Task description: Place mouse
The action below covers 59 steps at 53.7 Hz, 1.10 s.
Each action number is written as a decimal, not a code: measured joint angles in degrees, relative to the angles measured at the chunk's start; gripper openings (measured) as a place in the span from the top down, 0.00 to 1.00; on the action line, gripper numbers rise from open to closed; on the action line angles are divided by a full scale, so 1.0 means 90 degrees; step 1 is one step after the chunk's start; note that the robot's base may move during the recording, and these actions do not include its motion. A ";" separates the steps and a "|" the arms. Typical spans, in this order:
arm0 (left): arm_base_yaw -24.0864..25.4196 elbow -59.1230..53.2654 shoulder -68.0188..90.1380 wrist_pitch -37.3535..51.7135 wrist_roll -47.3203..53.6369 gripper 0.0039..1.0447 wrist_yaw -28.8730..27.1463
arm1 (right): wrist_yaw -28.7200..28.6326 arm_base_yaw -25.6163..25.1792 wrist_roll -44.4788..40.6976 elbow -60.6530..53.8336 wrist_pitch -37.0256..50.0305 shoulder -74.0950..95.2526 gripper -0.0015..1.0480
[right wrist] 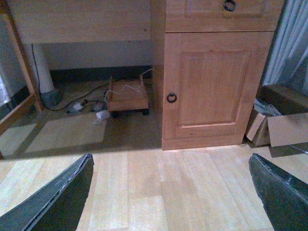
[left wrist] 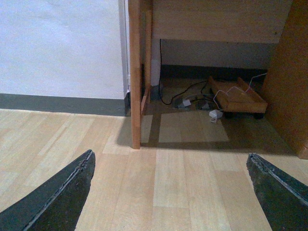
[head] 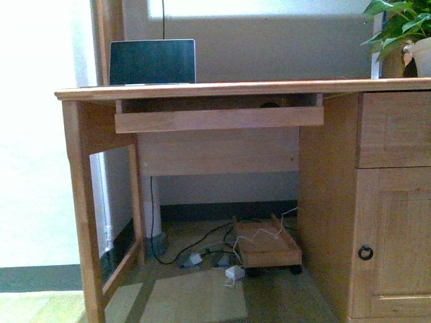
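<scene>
I cannot make out the mouse with certainty in any view. A small dark shape sits in the gap between the desk top and the pull-out keyboard tray; I cannot tell what it is. My left gripper is open and empty, low over the wooden floor in front of the desk's left leg. My right gripper is open and empty, low over the floor in front of the desk's cabinet door. Neither arm shows in the front view.
A laptop stands open on the desk's left side and a potted plant at its right end. Under the desk are cables, adapters and a small wheeled wooden stand. Cardboard pieces lie right of the cabinet.
</scene>
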 joint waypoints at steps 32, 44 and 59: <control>0.0000 0.0000 -0.0002 0.0000 0.0000 0.07 0.0002 | 0.0000 0.0000 0.0000 0.0000 0.0000 0.0000 0.07; 0.0000 0.0000 0.0000 0.0000 0.0000 0.07 0.0002 | 0.0000 0.0000 0.0000 0.0000 0.0000 0.0000 0.07; 0.0000 0.0000 0.0000 0.0000 0.0000 0.07 0.0000 | -0.0002 0.0000 0.0000 0.0000 0.0000 0.0000 0.07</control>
